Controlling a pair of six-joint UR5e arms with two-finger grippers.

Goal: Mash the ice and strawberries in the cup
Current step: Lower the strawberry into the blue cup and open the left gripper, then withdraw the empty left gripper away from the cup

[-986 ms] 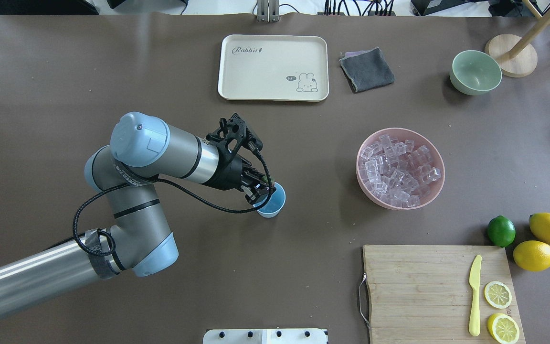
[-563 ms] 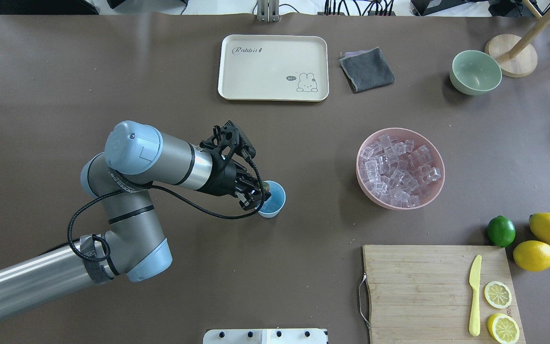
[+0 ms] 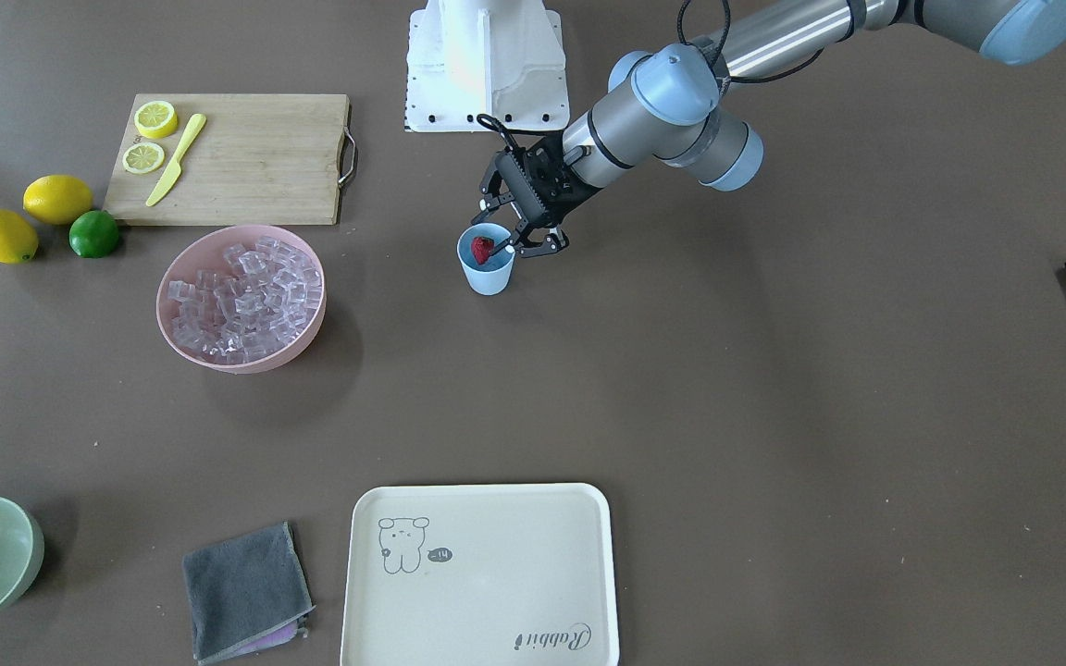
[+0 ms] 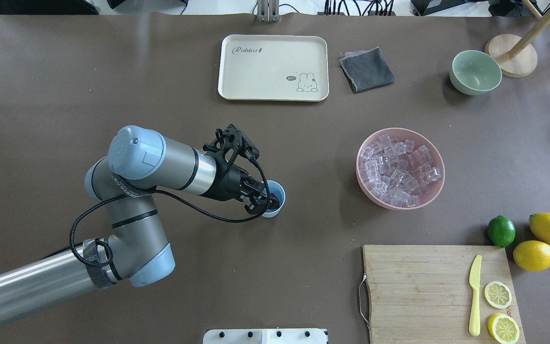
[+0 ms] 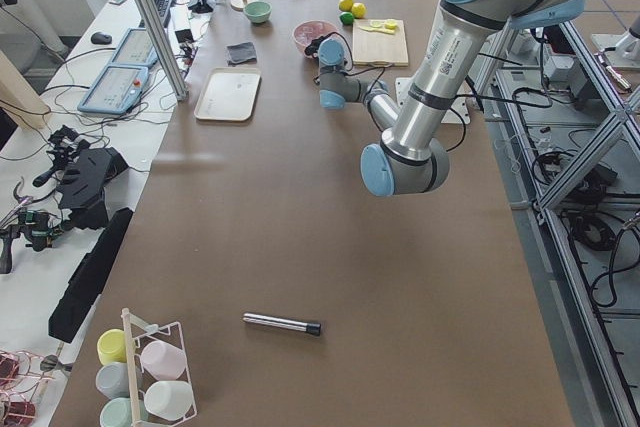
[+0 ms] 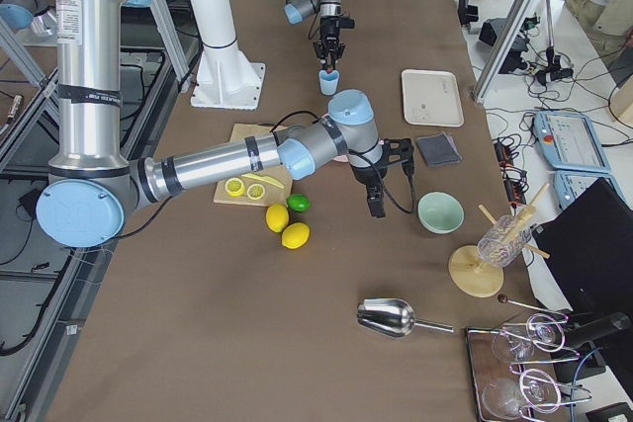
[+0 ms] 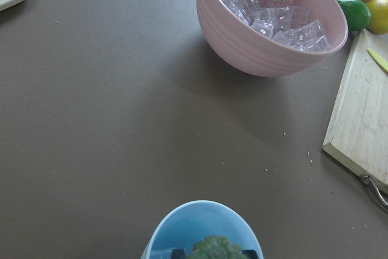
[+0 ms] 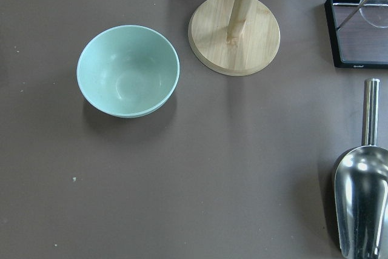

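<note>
The small dark red strawberry (image 3: 481,247), green-topped, is being let go by the fingers of the left gripper (image 3: 494,248) at the mouth of the smooth, tapering light blue plastic cup (image 3: 487,276) just beneath them. The glassy ice (image 3: 241,301) cubes (heaped in a round pink bowl (image 3: 218,356)) are seen well apart from those fingers. Of the right gripper (image 6: 376,207) it cannot be told whether the fingers are apart or together.

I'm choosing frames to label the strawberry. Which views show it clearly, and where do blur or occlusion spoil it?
Front-facing view: strawberry sharp, evenly lit, red against the cup. Overhead view: the left gripper hides most of it. Left wrist view: only its green top, soft and cropped at the bottom edge. Side views: too small to tell.
</note>
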